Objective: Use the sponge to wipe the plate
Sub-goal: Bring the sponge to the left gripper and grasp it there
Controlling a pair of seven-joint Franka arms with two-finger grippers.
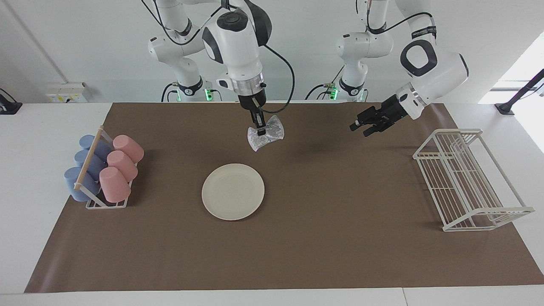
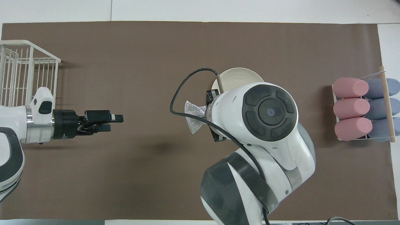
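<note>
Right gripper: we see the right gripper (image 1: 260,128) raised in the air over the brown mat (image 1: 323,255), its jaws pinching the small silvery speckled sponge (image 1: 265,133) at its narrowed middle.
Sponge: it hangs from those jaws, clear of everything below; in the overhead view it shows at (image 2: 194,116), beside the arm's large white wrist.
Plate: we find the round, flat, cream-white plate (image 1: 233,197) lying on the mat near the middle of the white counter (image 1: 25,170), with nothing on it or touching it.
Left gripper: the left gripper (image 1: 362,124) hovers over the mat toward the left arm's end, its jaws spread and holding nothing; this arm is moving out over the mat.
Wire rack: a white wire dish rack (image 1: 469,180) stands at the left arm's end.
Cup holder: pink and blue plastic cups (image 1: 104,168) lie in a small rack at the right arm's end.
</note>
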